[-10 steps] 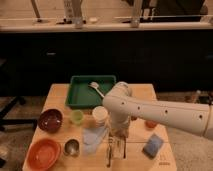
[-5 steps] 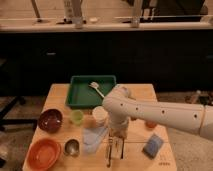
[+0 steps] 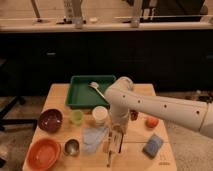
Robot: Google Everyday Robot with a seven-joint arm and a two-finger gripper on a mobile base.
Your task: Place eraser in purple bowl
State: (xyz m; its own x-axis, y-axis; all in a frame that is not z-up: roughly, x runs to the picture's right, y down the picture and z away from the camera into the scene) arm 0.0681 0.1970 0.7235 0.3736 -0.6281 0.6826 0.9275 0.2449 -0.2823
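When the far edge is read as 12 o'clock, the holdings list as follows.

- Worktop [image 3: 56, 100]: pale wood, squarish, carrying every item below.
- Arm [image 3: 165, 110]: white, reaching in from 3 o'clock, elbow over the centre, lower part turned down toward 6 o'clock.
- Tray [image 3: 80, 92]: green, rectangular, at 12 o'clock.
- Orange bowl [image 3: 44, 152]: round, at 8 o'clock, near the front corner.
- Purple bowl [image 3: 50, 120]: round, dark, glossy inside, at 9 o'clock, just beyond the orange bowl.
- Hand [image 3: 116, 147]: at 6 o'clock under the arm, pointing down, fingers brought together. Whether they pinch anything cannot be told.
- Cloth [image 3: 94, 137]: pale blue, crumpled, at the hand's 9 o'clock.
- Eraser [image 3: 109, 154]: long, narrow, tan edge showing, at 6 o'clock, running toward the front edge right by the hand. Contact cannot be told. It lies well apart from the purple bowl.
- Block [image 3: 153, 145]: blue-grey, squarish, at 4 o'clock.
- White cup [image 3: 100, 115]: upright, at the centre, close against the arm.
- Green cup [image 3: 76, 117]: upright, at the white cup's 9 o'clock.
- Metal cup [image 3: 72, 147]: at 7 o'clock, between orange bowl and cloth.
- Orange ball [image 3: 151, 121]: at 3 o'clock, beneath the arm.
- Spoon [image 3: 96, 89]: pale, slanted, inside the tray.
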